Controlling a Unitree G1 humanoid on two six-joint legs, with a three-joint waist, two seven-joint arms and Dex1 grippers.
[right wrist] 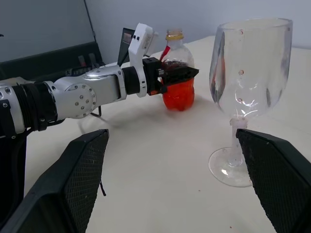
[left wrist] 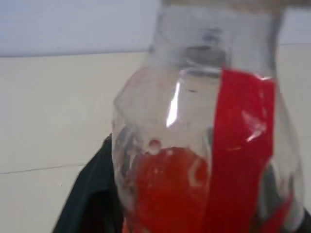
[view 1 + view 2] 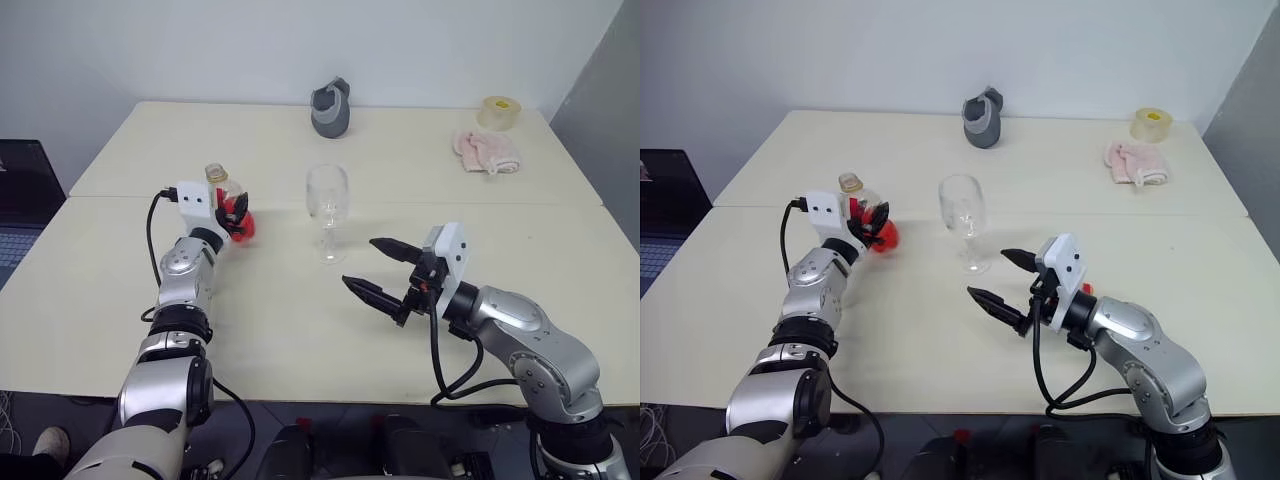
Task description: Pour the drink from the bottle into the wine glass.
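Bottle [image 1: 178, 73]: clear plastic, upright on counter [image 3: 300, 330], red drink [image 1: 178, 96] in lower half. Left end effector [image 1: 180, 73]: fingers closed around bottle's body. Wine glass [image 3: 327, 212]: empty, upright, just right of bottle. Right end effector [image 3: 380, 268]: fingers spread wide, holding nothing, near glass's foot.

Place: plain test room, lab-like
Furniture: two pale tables [image 3: 420, 150] pushed together
Walls: bare white
Clutter: tape roll [image 3: 499, 111], pink cloth [image 3: 487, 150], laptop [image 3: 20, 205] at left edge

Bottle [image 3: 228, 203] left of wine glass [image 3: 327, 200]
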